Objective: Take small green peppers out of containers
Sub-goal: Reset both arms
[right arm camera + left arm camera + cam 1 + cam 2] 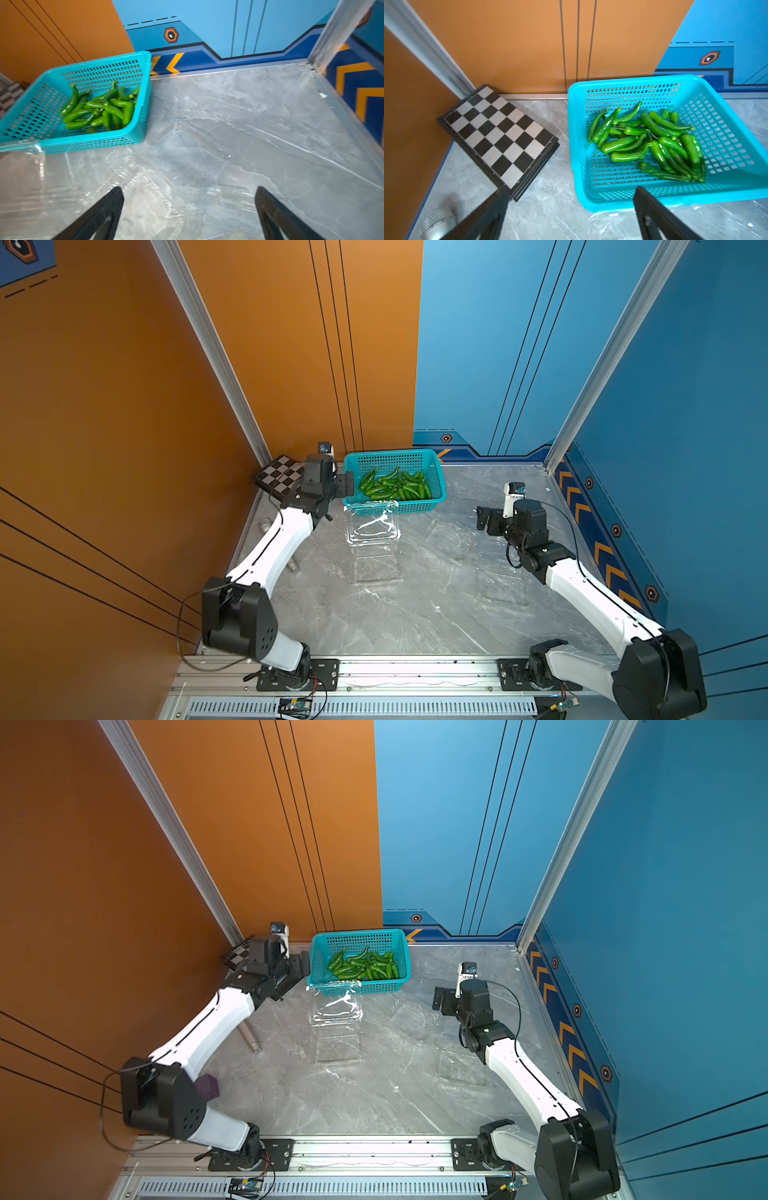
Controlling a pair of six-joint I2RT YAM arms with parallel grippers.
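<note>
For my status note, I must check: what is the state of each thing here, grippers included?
small green peppers: piled in the teal basket, none in a container.
teal basket: upright on the table.
clear containers: three on the table, apparently empty.
left gripper: open, holds nothing.
right gripper: open, holds nothing.
chessboard: lying flat in the corner.

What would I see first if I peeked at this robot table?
The pile of shiny green peppers in the bright teal basket at the back of the table jumps out first. A black-and-white checkerboard lies in the back corner beside it, and a clear container, seemingly empty, sits just in front.
</note>
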